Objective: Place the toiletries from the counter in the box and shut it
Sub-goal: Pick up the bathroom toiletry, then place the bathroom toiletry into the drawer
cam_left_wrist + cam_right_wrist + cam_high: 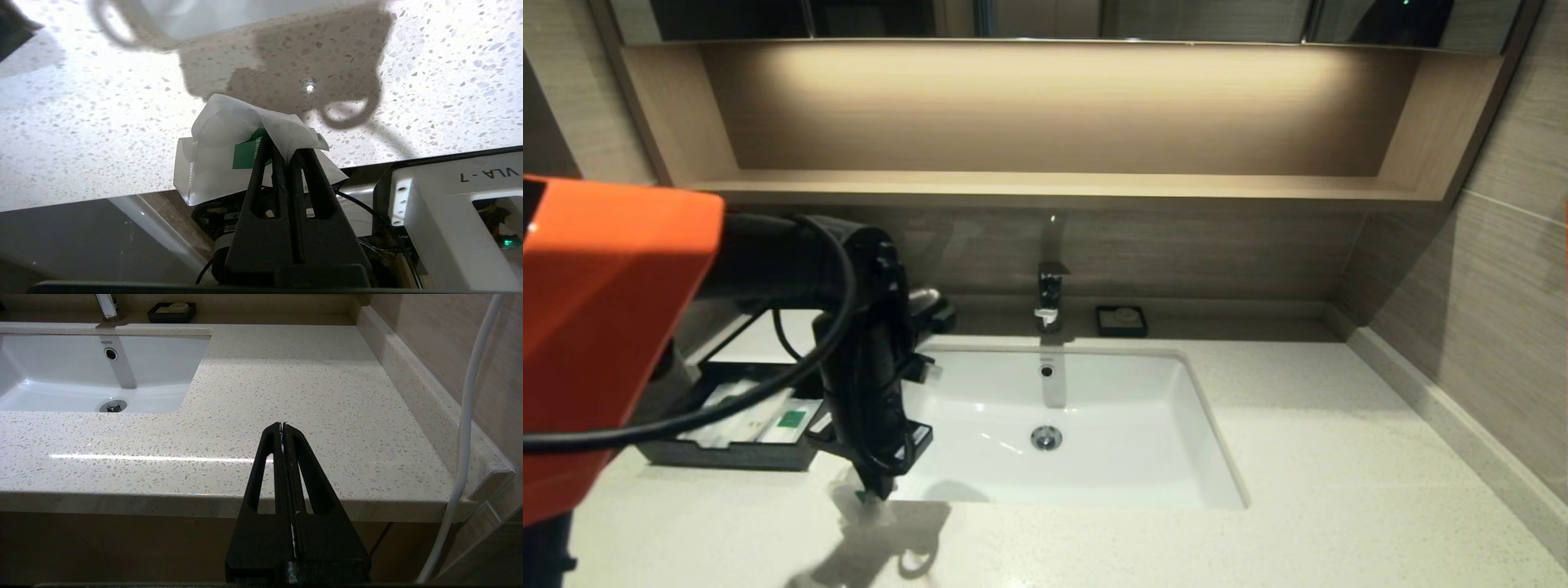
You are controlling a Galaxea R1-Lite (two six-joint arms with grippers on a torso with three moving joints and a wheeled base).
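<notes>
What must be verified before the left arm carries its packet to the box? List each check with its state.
1. Packet pinched by the left gripper: ok, fingers shut on its wrapper.
2. Packet lifted clear of the counter: ok.
3. Drawer of the box pulled open: ok.
4. Another packet already in the drawer: ok.
5. Room left in the drawer: cannot tell, the arm hides part of it.
6. Right gripper out of the way: ok, shut and empty at the counter's right front edge.
</notes>
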